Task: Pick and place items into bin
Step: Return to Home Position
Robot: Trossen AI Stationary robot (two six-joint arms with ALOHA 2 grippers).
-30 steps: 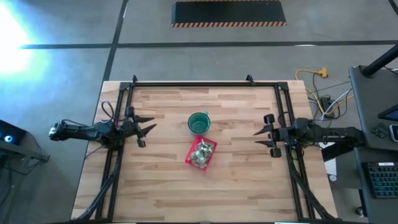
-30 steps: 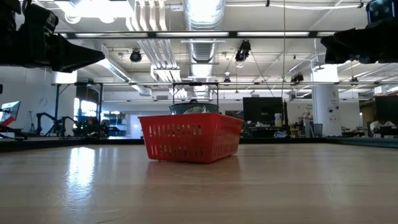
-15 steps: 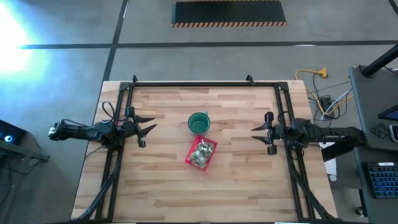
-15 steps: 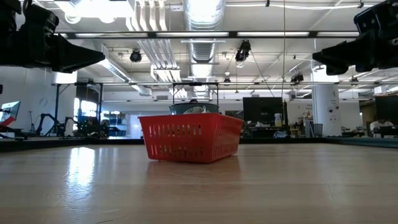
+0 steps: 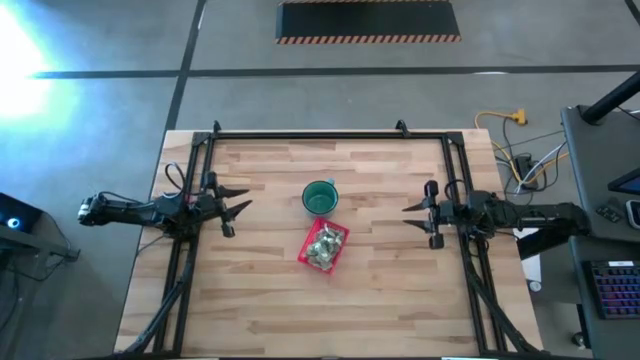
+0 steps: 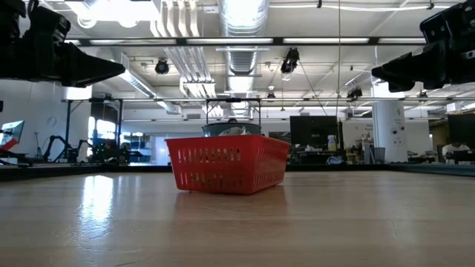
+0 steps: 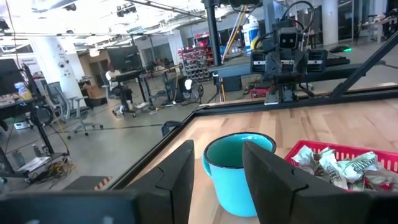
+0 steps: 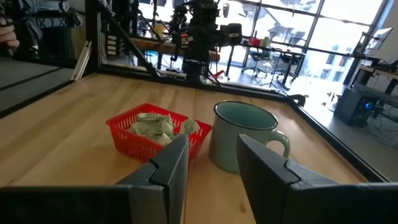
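The red bin (image 5: 323,245) stands mid-table, and the pale green-and-white wrapped items (image 8: 158,126) lie piled inside it. A dark-green cup (image 5: 319,197) stands upright just beyond the bin's far side. My left gripper (image 5: 243,200) hovers level at the table's left edge, open and empty, pointing at the cup (image 7: 233,171) and the bin (image 7: 348,155). Over at the right edge, my right gripper (image 5: 408,210) also hovers level, open and empty, and faces the bin (image 8: 152,140) and the cup (image 8: 242,140).
A black metal frame (image 5: 310,134) runs along the table's far edge and down both sides past the arms. Bare wooden tabletop (image 5: 320,310) lies between the bin and the near edge. Cables (image 5: 520,150) and a desk with a keyboard sit off the table's right.
My right gripper has turned a little at its wrist while staying at the table's right edge; in the low view its fingertips now tip slightly downward. Its fingers keep the same gap. The bin, cup and left gripper have not moved.
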